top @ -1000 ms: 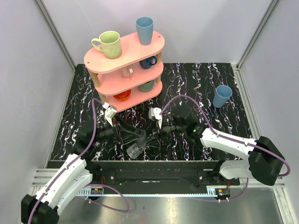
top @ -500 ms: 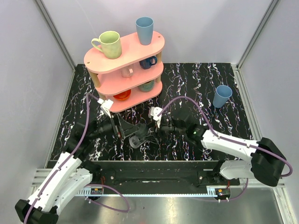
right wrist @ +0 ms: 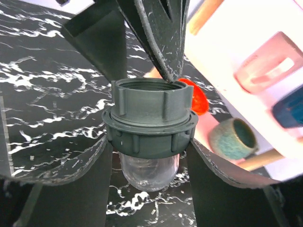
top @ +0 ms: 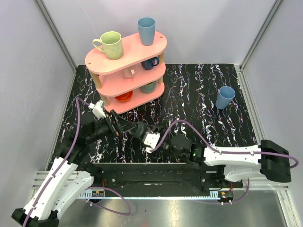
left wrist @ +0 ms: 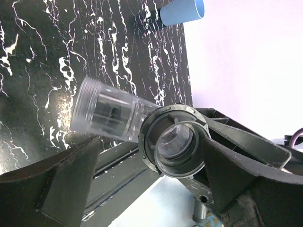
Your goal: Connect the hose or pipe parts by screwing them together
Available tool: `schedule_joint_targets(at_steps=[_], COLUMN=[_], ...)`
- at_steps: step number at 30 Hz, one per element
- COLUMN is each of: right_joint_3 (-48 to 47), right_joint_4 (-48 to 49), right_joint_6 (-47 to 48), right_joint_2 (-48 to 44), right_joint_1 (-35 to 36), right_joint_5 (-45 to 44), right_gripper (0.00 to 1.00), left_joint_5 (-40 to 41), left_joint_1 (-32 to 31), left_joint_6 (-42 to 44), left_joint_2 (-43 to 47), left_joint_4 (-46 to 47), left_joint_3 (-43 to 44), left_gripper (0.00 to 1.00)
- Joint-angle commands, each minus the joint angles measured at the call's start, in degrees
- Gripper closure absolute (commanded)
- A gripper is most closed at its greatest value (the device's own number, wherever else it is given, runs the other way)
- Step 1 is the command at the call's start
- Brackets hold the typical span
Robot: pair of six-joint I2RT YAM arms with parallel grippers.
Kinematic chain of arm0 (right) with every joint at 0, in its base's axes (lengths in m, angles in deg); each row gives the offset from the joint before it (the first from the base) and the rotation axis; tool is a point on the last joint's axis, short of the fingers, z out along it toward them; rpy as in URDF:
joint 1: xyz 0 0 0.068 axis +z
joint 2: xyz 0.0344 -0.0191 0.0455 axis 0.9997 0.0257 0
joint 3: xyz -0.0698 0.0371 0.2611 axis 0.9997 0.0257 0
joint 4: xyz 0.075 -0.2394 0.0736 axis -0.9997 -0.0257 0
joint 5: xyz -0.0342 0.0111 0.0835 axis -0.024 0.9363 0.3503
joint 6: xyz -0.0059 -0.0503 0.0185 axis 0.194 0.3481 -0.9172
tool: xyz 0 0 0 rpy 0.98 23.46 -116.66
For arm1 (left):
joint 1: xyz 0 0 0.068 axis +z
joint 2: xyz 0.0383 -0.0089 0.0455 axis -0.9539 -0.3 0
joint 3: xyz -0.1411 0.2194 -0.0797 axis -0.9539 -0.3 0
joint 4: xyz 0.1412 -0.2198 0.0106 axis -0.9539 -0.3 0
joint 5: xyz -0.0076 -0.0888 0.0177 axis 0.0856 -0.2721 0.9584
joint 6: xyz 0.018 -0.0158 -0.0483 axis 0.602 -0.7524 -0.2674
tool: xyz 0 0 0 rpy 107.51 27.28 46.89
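Just ahead of the arm bases, over the near part of the black marbled table (top: 199, 85), the right gripper (right wrist: 149, 142) is clamped on the dark collar (right wrist: 149, 120), with one finger pressed against each side of its ribbed ring. The clear fitting (right wrist: 149, 172) sits in the collar and bulges out of the end that faces the right wrist. In the left wrist view, its wide, ridged rim pokes out beyond the collar and slants off to one side. The two parts look joined, though I can't tell from where I stand how far the threads have taken.

The left gripper (left wrist: 151, 146) faces the collar's open mouth with its jaws spread wide. It has a finger on either side of the ring, both clear of it, and grips nothing. Seen from above, the two grippers meet nose to nose a little left of the table's middle. The left one comes in from the left and the right one from the lower right, and a purple cable (top: 182, 124) arches over the right arm.

Further back stands a pink three-tier shelf (top: 102, 61), with a pale green mug (top: 111, 45) and a blue cup (top: 146, 30) on its top tier and more cups tucked into the tiers below. A lone blue cup (top: 225, 97) stands toward the far right of the table, well apart from both grippers and the shelf
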Motion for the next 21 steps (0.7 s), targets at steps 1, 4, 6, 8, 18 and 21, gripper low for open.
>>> schedule_joint_targets(at_steps=[1, 4, 6, 8, 18, 21], right_joint_3=[-0.9, -1.8, -2.4, -3.1, -4.7, -5.2], right_joint_4=[12.3, 14.6, 15.9, 16.0, 17.0, 16.0], right_joint_6=[9.9, 13.8, 14.6, 14.9, 15.5, 14.2], right_joint_2=[3.4, 5.6, 6.7, 7.9, 11.1, 11.5], right_joint_1=[2.9, 4.7, 5.8, 6.2, 8.0, 8.1], right_joint_5=[-12.7, -15.0, -15.9, -16.2, -17.5, -17.3], right_gripper=[1.0, 1.0, 1.0, 1.0, 1.0, 1.0], left_joint_5=[-1.1, -1.4, -0.6, -0.7, -1.9, -2.4], left_joint_1=[0.0, 0.0, 0.0, 0.0, 0.0, 0.0], left_joint_6=[-6.5, -8.1, -8.4, -8.5, -9.7, -7.3], left_joint_2=[1.1, 2.2, 2.4, 2.4, 1.2, 1.0], left_joint_4=[2.0, 3.9, 4.3, 4.9, 6.0, 6.9], left_joint_3=[2.1, 0.7, -0.3, -1.0, -4.3, -4.3], left_gripper=[0.06, 0.05, 0.05, 0.05, 0.16, 0.39])
